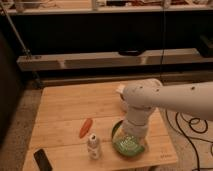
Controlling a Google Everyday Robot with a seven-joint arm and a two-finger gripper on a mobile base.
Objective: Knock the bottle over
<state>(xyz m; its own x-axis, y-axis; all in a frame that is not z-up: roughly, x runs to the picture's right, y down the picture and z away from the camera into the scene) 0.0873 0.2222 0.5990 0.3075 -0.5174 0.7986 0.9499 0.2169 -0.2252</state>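
Note:
The bottle (93,146) is small and whitish with a pale cap and a mottled label. It stands upright near the front edge of the wooden table (70,107). My white arm reaches in from the right and bends down over the green bowl (120,145). My gripper (131,138) is at the arm's low end, above the bowl and a short way right of the bottle, apart from it.
An orange carrot (85,127) lies just behind and left of the bottle. A black phone (42,160) lies at the front left corner. A white cup (120,95) shows partly behind my arm. Cables (192,125) trail on the floor at the right.

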